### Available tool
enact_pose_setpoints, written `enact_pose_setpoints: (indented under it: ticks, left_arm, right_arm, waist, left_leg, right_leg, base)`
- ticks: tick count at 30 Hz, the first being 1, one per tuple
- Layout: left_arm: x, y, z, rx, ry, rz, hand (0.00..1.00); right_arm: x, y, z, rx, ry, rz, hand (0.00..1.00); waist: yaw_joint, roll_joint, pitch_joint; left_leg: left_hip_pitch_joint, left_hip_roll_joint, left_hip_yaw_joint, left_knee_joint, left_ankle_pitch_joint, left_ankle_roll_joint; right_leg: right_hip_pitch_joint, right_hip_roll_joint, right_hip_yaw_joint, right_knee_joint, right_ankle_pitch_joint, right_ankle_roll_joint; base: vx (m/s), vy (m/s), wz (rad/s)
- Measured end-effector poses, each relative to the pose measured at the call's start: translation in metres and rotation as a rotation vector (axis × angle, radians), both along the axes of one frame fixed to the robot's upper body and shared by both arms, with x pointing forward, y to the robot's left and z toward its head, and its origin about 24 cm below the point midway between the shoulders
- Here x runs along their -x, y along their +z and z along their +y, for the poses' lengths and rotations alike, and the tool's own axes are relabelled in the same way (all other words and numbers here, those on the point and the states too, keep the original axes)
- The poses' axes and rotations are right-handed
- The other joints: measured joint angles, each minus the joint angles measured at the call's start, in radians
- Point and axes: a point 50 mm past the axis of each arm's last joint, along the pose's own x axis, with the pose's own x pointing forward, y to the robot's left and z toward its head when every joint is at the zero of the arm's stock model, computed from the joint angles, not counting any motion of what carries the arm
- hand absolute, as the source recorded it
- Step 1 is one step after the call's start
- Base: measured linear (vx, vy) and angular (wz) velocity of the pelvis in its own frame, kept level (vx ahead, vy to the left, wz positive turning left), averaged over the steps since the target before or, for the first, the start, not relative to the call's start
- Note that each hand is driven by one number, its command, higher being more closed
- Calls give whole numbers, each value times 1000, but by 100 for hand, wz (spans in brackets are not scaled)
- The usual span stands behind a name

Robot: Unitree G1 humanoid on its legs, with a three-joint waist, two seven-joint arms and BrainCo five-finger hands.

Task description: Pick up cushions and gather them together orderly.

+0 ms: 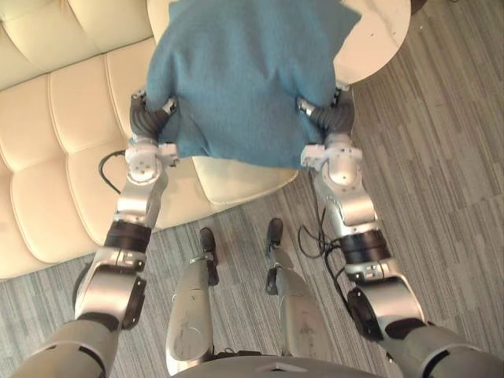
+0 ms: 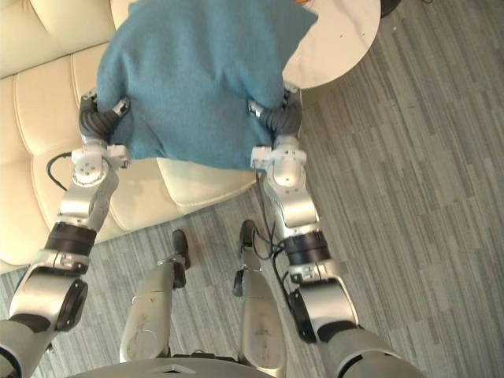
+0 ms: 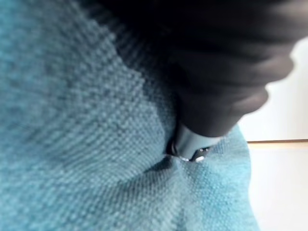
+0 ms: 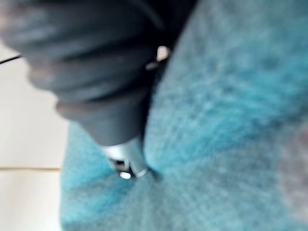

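Note:
A large blue knitted cushion hangs in the air in front of me, held between my two hands above the cream sofa. My left hand presses into its left lower edge and my right hand into its right lower edge. The left wrist view has the dark cover of my left hand sunk into the blue cushion. In the right wrist view my right hand is buried in the same way in the blue cushion. The cushion hides what lies beneath it.
A cream tufted sofa fills the left side, and a cream padded seat corner juts out below the cushion. A round white table stands at the upper right. Grey plank-patterned floor lies to the right.

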Motion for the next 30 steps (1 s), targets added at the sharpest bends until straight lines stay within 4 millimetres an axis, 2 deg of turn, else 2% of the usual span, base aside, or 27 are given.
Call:
enact_pose_setpoints:
  ticks: [1,3,8,11,17,21,23,25,27,29,30]
  left_arm:
    - [14,-12,-6,10,-2,4,100]
    - [29,-29,-10,30,1,28,100]
    - [74,-68,-10,60,41,114,100]
    - [97,-82,-6,79,69,154,100]
    - [131,-94,6,97,114,198,100]
    - [143,-105,9,102,123,244,100]
    - [145,-106,9,113,128,251,100]
    - [145,-106,8,119,127,250,100]
    - [145,-107,8,144,127,249,100]
    - [145,-107,8,154,127,251,100]
    - [145,-108,7,157,122,251,100]
  right_arm:
    - [10,-17,-3,-1,-14,37,100]
    - [21,-36,-4,-19,-20,84,100]
    - [49,-88,-4,-35,15,239,100]
    - [68,-106,-3,-44,50,292,100]
    - [90,-115,4,-66,128,301,100]
    - [95,-121,6,-54,142,325,100]
    - [96,-120,7,-51,147,321,100]
    - [96,-117,7,-51,148,311,100]
    - [95,-111,7,-8,147,282,100]
    - [93,-108,6,25,141,270,100]
    - [90,-105,5,38,136,254,100]
  waist:
    - [-7,0,-1]
    - [-13,-1,-14]
    - [-18,1,-100]
    - [-18,7,-159]
    - [-17,17,-228]
    - [-15,24,-263]
    - [-14,25,-263]
    - [-12,28,-261]
    - [-2,34,-261]
    - [9,35,-262]
    - [7,35,-262]
  left_leg:
    - [48,-7,-8,-27,5,-6]
    - [101,-17,-15,-65,10,-12]
    - [235,-34,-25,-196,46,-30]
    - [297,-39,-33,-246,54,-36]
    - [395,-49,-36,-306,61,-36]
    - [432,-53,-70,-314,62,-35]
    - [408,-55,-113,-285,62,-35]
    - [370,-54,-167,-232,51,-40]
    - [305,-50,-227,-171,28,-50]
    - [282,-30,-169,-161,-1,-31]
    - [260,-1,-62,-126,-19,-9]
  right_leg:
    - [42,-1,-7,-4,-11,2]
    - [83,-2,-11,-9,-25,1]
    - [197,4,-24,-83,-28,0]
    - [255,8,-37,-119,-29,1]
    - [339,12,-40,-140,-42,9]
    - [392,7,-72,-140,-58,12]
    - [412,-3,-117,-135,-66,13]
    - [411,-8,-171,-94,-93,12]
    - [373,-37,-261,43,-170,8]
    - [365,-62,-307,70,-182,10]
    - [360,-106,-355,70,-179,12]
  base:
    - [105,-63,13]
    - [81,-38,11]
    - [105,-34,7]
    - [112,-10,8]
    - [41,9,3]
    - [9,20,22]
    - [-49,38,62]
    - [-65,16,88]
    - [-111,4,112]
    - [-105,57,102]
    - [-103,135,108]
